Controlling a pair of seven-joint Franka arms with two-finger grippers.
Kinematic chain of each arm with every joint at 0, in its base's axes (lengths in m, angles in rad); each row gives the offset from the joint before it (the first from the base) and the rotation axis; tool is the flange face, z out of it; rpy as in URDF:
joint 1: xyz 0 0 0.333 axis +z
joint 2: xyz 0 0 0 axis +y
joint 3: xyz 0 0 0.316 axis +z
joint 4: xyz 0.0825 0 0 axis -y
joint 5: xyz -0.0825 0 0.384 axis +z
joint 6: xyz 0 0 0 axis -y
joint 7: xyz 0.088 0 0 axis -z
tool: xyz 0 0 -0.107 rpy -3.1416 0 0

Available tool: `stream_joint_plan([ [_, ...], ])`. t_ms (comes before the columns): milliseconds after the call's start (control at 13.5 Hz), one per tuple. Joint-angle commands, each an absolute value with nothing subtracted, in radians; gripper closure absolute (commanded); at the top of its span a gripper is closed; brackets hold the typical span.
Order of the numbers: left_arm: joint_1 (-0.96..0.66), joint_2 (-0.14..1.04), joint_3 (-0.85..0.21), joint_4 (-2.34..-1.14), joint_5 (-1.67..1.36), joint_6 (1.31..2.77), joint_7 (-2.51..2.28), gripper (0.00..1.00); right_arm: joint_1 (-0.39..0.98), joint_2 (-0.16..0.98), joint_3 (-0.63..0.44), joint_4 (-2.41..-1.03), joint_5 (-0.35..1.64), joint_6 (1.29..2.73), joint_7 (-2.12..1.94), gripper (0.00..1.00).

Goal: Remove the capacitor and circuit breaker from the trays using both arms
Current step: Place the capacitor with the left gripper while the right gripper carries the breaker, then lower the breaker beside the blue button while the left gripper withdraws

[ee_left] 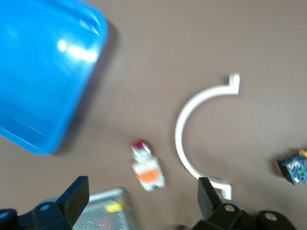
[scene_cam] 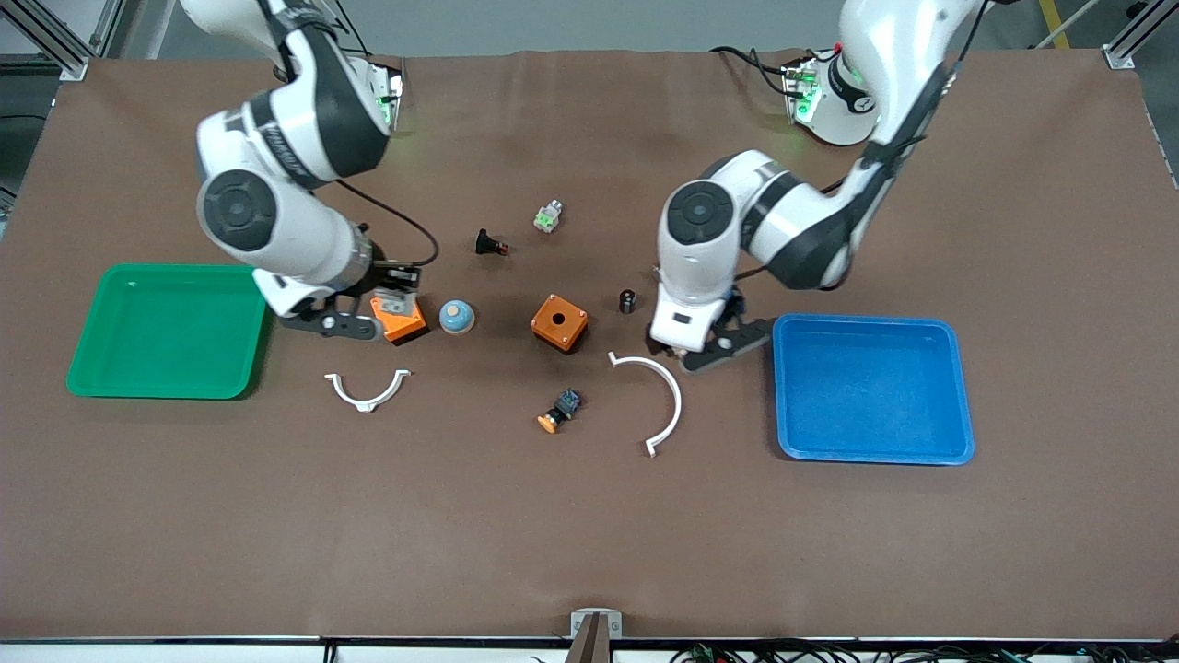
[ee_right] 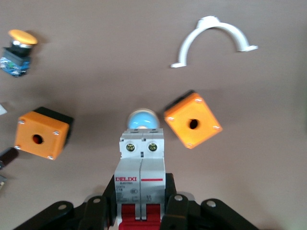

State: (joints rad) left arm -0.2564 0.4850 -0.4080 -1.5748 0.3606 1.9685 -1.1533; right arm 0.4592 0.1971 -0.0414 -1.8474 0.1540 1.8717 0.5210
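Right wrist view shows the right gripper pinching the circuit breaker over an orange box and a blue dome, at three o'clock from the green tray. It is best lowered onto bare table, clear of both. The left gripper, fingers spread, hovers at nine o'clock from the blue tray. The capacitor lies at its ten o'clock. From the front, the breaker is visible.
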Motion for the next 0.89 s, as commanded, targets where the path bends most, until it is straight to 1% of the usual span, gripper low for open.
stream_joint_plan([
  [0,-0.162,0.47,-0.414,-1.464,0.379,1.869,-0.953,0.0,0.524,0.235,-0.057,-1.917,0.216,2.017,0.56,0.82],
  [149,-0.08,0.413,-0.417,-1.463,0.368,1.852,-0.795,0.0,0.575,0.273,-0.057,-1.94,0.258,2.087,0.568,0.82],
  [446,0.058,0.293,-0.423,-1.463,0.3,1.766,-0.524,0.0,0.612,0.325,-0.057,-1.994,0.265,2.213,0.571,0.82],
  [818,0.199,0.172,-0.423,-1.462,0.155,1.663,-0.257,0.0,0.643,0.408,-0.057,-1.996,0.265,2.278,0.634,0.82],
])
